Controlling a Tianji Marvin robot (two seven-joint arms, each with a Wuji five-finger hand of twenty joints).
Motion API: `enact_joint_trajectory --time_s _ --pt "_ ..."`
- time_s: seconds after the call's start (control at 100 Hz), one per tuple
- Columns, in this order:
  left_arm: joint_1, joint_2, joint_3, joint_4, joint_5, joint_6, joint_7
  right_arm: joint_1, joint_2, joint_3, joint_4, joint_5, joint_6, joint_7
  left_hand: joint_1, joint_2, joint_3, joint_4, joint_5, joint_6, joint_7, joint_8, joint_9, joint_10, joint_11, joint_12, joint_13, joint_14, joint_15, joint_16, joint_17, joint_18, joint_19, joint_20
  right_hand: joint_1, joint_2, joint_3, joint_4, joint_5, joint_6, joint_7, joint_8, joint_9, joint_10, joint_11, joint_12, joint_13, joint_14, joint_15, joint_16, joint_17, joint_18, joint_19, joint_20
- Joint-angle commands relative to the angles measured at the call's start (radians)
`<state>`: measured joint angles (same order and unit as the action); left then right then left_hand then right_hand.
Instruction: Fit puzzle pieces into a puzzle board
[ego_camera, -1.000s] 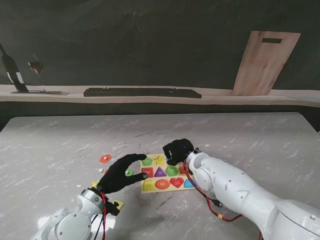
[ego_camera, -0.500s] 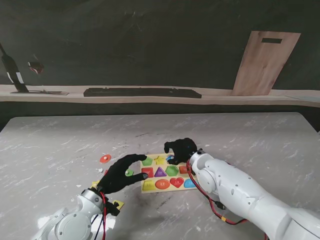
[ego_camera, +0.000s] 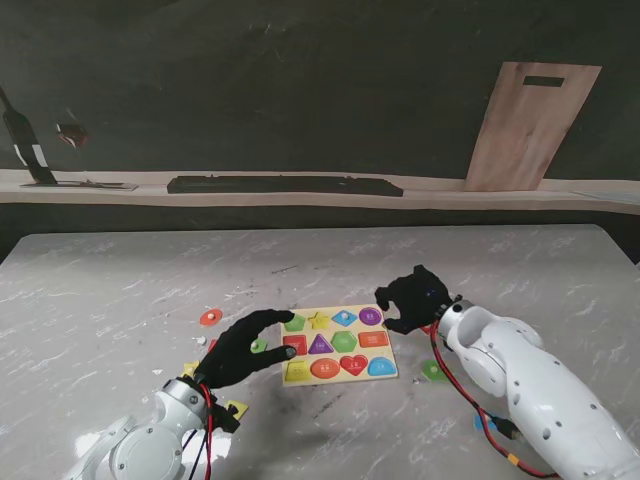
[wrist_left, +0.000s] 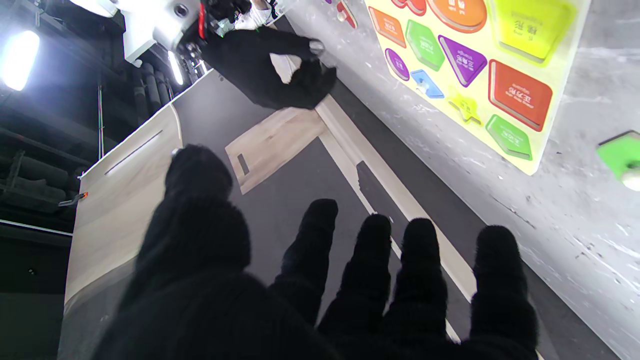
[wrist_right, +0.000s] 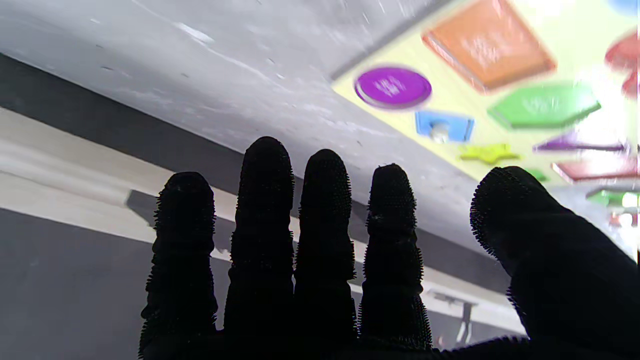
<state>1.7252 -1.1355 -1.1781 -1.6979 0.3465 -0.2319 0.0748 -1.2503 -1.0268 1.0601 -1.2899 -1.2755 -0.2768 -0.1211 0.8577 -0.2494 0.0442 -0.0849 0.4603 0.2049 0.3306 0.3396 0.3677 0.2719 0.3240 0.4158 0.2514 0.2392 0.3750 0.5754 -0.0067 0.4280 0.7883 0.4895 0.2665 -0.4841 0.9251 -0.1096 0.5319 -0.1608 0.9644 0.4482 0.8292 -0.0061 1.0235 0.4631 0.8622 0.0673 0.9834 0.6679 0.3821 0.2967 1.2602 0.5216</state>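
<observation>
The stand camera looks down from high behind the arms across the marble worktop (ego_camera: 120, 280) to the dark back wall, taking in the whole puzzle board (ego_camera: 338, 345). The left wrist camera sits close behind the left hand (wrist_left: 320, 290), facing along its fingers with the picture inverted, and catches the board and the right hand (wrist_left: 270, 65) beyond. The right wrist camera, equally close behind its own fingers (wrist_right: 320, 240), shares the board's far edge with both.
</observation>
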Motion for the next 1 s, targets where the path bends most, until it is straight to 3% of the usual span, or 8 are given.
enact_joint_trajectory --time_s 0.0,0.22,0.36,0.7,0.99 --pt "0.006 -0.001 0.001 -0.003 -0.003 -0.003 0.000 -0.050 0.035 0.019 -0.011 0.008 -0.010 0.012 0.015 0.023 -0.033 0.034 0.027 -0.025 -0.022 -0.012 -0.004 -0.007 -0.016 -0.015 -0.016 -0.014 -0.022 -0.013 -0.017 -0.086 -0.011 0.016 -0.025 0.008 -0.007 0.047 0.015 -0.003 0.024 0.018 -0.022 -0.001 -0.001 0.010 -0.025 0.007 -0.008 -0.003 -0.011 0.011 -0.004 0.018" --pt "0.003 -0.001 0.003 0.000 -0.003 -0.008 0.000 -0.218 0.053 0.186 -0.116 -0.096 -0.079 0.039 0.022 0.029 -0.047 0.035 0.028 -0.024 -0.025 -0.013 -0.003 -0.006 -0.017 -0.016 -0.014 -0.014 -0.022 -0.013 -0.016 -0.086 -0.011 0.016 0.031 -0.189 0.173 0.033 -0.006 0.036 -0.010 0.013 -0.074 -0.025 -0.007 0.014 -0.055 -0.029 -0.033 0.004 -0.013 -0.013 -0.024 0.022" --pt "0.001 0.000 0.005 0.001 -0.008 -0.007 -0.005 -0.276 0.057 0.231 -0.142 -0.127 -0.086 0.040 0.025 0.032 -0.053 0.035 0.029 -0.025 -0.025 -0.013 -0.003 -0.006 -0.017 -0.016 -0.015 -0.014 -0.022 -0.013 -0.015 -0.086 -0.011 0.016 0.043 -0.269 0.207 0.020 -0.027 0.033 -0.016 0.007 -0.101 -0.032 -0.005 0.017 -0.075 -0.039 -0.033 0.012 -0.018 -0.022 -0.034 0.024" --pt "-0.006 0.001 0.011 0.007 -0.018 -0.002 -0.015 -0.284 0.064 0.213 -0.100 -0.159 -0.051 -0.040 0.028 0.036 -0.058 0.035 0.032 -0.024 -0.027 -0.014 0.002 -0.003 -0.016 -0.016 -0.013 -0.012 -0.021 -0.013 -0.015 -0.084 -0.011 0.016 0.072 -0.291 0.246 0.006 -0.020 0.023 0.001 0.009 -0.092 -0.044 0.008 0.022 -0.057 -0.050 -0.017 0.024 0.003 -0.034 -0.029 0.040" --pt "-0.008 0.000 0.012 0.009 -0.017 0.001 -0.011 -0.267 0.066 0.187 -0.066 -0.152 -0.025 -0.043 0.028 0.036 -0.060 0.035 0.032 -0.025 -0.028 -0.014 0.003 -0.004 -0.016 -0.016 -0.012 -0.012 -0.021 -0.013 -0.014 -0.084 -0.010 0.016 0.085 -0.296 0.264 0.002 0.007 0.012 0.012 0.005 -0.064 -0.047 0.003 0.018 -0.037 -0.051 -0.017 0.022 0.016 -0.034 -0.031 0.049"
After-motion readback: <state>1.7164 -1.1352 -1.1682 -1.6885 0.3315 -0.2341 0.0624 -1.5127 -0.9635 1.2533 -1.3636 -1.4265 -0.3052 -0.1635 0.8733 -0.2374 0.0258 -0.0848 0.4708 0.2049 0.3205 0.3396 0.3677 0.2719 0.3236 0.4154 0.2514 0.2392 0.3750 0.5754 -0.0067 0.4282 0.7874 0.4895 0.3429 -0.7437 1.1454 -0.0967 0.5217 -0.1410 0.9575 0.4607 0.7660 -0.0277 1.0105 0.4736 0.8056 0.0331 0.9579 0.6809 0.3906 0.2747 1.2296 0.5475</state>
